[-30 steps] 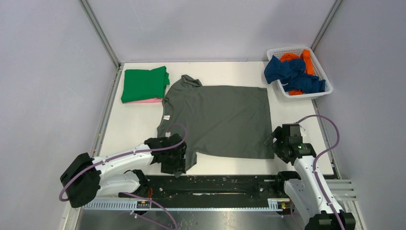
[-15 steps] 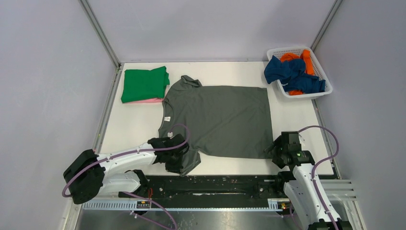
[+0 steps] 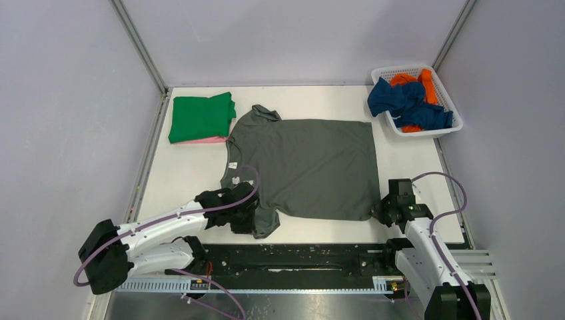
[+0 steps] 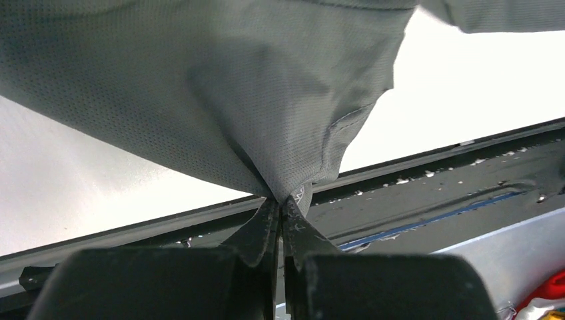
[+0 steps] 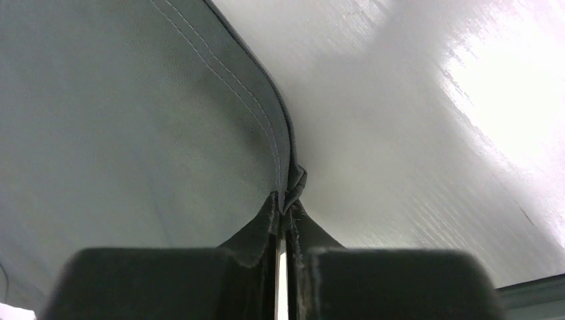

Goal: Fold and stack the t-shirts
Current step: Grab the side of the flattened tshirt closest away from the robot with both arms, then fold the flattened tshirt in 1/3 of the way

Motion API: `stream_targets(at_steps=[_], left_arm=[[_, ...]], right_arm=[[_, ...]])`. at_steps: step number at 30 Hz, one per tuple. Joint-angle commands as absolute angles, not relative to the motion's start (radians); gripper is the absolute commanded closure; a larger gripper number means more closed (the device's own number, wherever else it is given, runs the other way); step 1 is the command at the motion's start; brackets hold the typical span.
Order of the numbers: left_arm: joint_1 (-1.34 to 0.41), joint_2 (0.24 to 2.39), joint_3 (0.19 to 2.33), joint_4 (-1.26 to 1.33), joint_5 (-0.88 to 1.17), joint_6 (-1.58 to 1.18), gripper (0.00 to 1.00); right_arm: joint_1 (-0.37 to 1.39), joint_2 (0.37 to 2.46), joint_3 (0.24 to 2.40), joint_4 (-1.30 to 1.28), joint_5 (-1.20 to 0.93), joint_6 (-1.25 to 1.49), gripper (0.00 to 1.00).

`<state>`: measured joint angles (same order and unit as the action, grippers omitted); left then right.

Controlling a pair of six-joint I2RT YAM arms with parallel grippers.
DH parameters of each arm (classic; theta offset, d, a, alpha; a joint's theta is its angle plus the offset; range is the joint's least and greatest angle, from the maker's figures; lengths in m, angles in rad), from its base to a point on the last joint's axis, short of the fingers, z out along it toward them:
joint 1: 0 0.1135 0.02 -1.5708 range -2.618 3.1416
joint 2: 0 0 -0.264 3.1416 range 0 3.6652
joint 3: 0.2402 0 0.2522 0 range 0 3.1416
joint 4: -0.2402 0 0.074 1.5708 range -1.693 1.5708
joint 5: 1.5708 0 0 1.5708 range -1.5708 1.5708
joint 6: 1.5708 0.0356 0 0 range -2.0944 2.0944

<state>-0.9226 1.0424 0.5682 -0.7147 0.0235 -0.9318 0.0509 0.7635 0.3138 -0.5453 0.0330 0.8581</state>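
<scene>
A dark grey t-shirt (image 3: 306,167) lies spread flat in the middle of the table, collar toward the left. My left gripper (image 3: 248,217) is shut on its near left sleeve; in the left wrist view the cloth (image 4: 220,100) bunches up into the pinched jaws of the gripper (image 4: 280,200). My right gripper (image 3: 381,212) is shut on the shirt's near right hem corner, and the stitched hem (image 5: 266,127) runs down into the closed gripper (image 5: 285,203). A folded green t-shirt (image 3: 200,117) rests on a pink t-shirt (image 3: 200,140) at the back left.
A white lattice basket (image 3: 445,100) at the back right holds crumpled navy blue (image 3: 400,100) and orange (image 3: 426,83) t-shirts. A black rail (image 3: 300,257) runs along the near table edge. Grey walls and metal posts close in the sides and back.
Both grippers have closed on the grey shirt: the left on the sleeve, the right moved down and in to the hem corner. The left arm shifted slightly toward the back and up.
</scene>
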Motion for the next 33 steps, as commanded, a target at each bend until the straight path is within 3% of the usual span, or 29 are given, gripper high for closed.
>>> stream_targets(at_steps=[1, 8, 19, 33], left_arm=[[-0.889, 1.002, 0.637, -0.670, 0.032, -0.898, 1.00], [-0.714, 1.002, 0.691, -0.584, 0.167, -0.804, 1.00], [-0.430, 1.218, 0.897, -0.433, 0.311, -0.706, 1.00], [-0.240, 1.486, 1.125, -0.363, 0.209, -0.603, 1.00]], right_arm=[[0.050, 0.761, 0.331, -0.533, 0.021, 0.833, 1.00], [0.051, 0.774, 0.439, -0.540, -0.049, 0.785, 1.00], [0.049, 1.049, 0.678, -0.457, -0.053, 0.757, 1.00], [0.007, 1.428, 0.980, -0.344, -0.089, 0.736, 1.00]])
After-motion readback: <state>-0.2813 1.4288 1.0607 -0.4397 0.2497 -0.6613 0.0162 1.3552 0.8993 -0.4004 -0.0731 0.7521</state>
